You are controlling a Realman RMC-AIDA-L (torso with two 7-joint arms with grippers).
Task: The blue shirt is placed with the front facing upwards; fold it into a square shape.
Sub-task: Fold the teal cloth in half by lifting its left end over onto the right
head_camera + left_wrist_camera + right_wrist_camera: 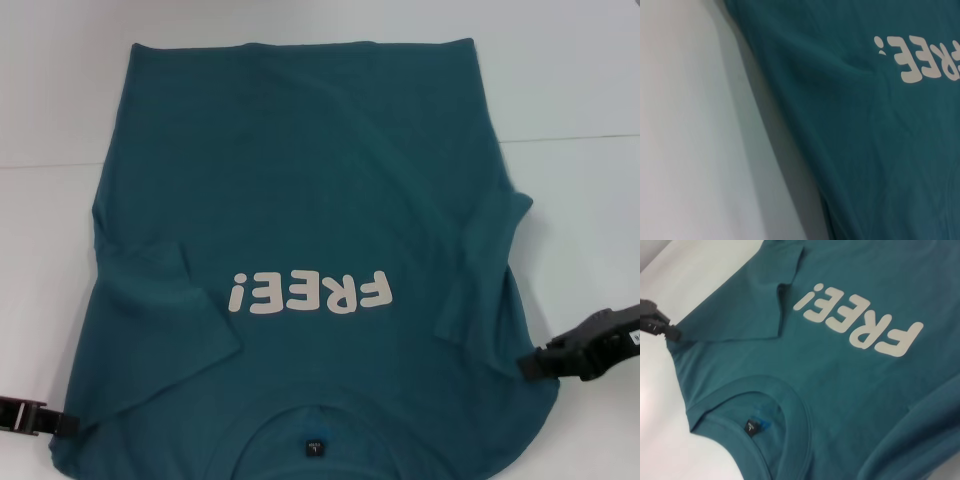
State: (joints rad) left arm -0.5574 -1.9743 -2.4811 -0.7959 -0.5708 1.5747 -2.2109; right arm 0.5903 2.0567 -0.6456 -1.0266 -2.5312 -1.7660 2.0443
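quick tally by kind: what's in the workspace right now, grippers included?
Shirts: 1, the blue shirt, front up with both sleeves folded in
Grippers: 2, left gripper at the shirt's near left edge, right gripper at its right edge
Tables: 1, the white table
Total: 4
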